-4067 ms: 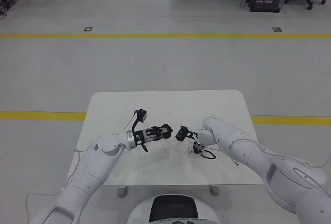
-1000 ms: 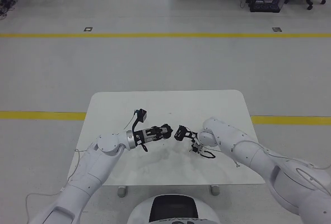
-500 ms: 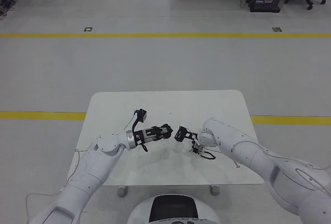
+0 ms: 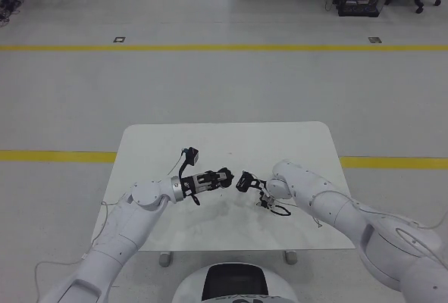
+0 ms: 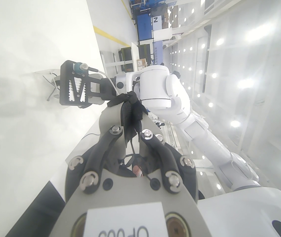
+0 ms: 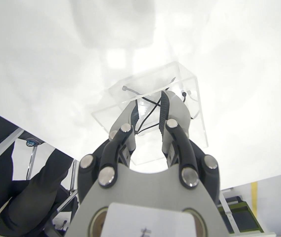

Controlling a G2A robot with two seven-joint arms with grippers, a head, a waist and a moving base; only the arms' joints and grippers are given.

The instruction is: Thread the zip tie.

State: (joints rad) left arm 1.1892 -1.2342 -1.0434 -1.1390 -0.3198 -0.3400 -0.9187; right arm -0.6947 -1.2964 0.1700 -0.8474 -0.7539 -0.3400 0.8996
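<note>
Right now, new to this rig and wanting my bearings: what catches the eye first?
The left pincer points level toward the right arm's camera mount above the middle of the table. The right one stands open at a clear box holding black zip ties.

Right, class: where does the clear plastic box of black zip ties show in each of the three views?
Top view: the clear plastic box lies faint on the white table, under the right gripper.
Left wrist view: the box sits far off on the table, beyond the right arm's black camera mount.
Right wrist view: the box is right at the gripper's open fingertips.
Shared landmark: the black zip ties inside it.
</note>
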